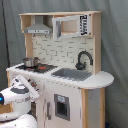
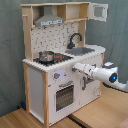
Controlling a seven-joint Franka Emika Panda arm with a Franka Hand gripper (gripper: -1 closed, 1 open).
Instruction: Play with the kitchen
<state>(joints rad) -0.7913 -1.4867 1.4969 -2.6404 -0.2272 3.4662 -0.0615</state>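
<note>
The toy kitchen [image 1: 75,100] [image 2: 37,85] of light wood and white panels stands upright in both exterior views. It has a grey hood [image 2: 48,21], a black faucet [image 2: 75,39], a sink [image 1: 72,74] and a small pot [image 2: 46,56] on the stove. Red-centred knobs [image 2: 56,76] sit above the oven door [image 2: 64,96]. My white arm [image 2: 106,75] reaches in from the second exterior view's right. Its gripper [image 2: 76,67] is at the front panel, just right of the knobs, under the counter edge. In the first exterior view the arm [image 1: 20,95] is at the lower left, against the kitchen's front.
A grey curtain [image 1: 115,45] hangs behind the kitchen. The kitchen stands on a wooden surface [image 2: 100,112]. A white upper cabinet door [image 2: 99,11] stands open at the top right of the second exterior view. The rounded counter end [image 1: 102,79] juts out beside the sink.
</note>
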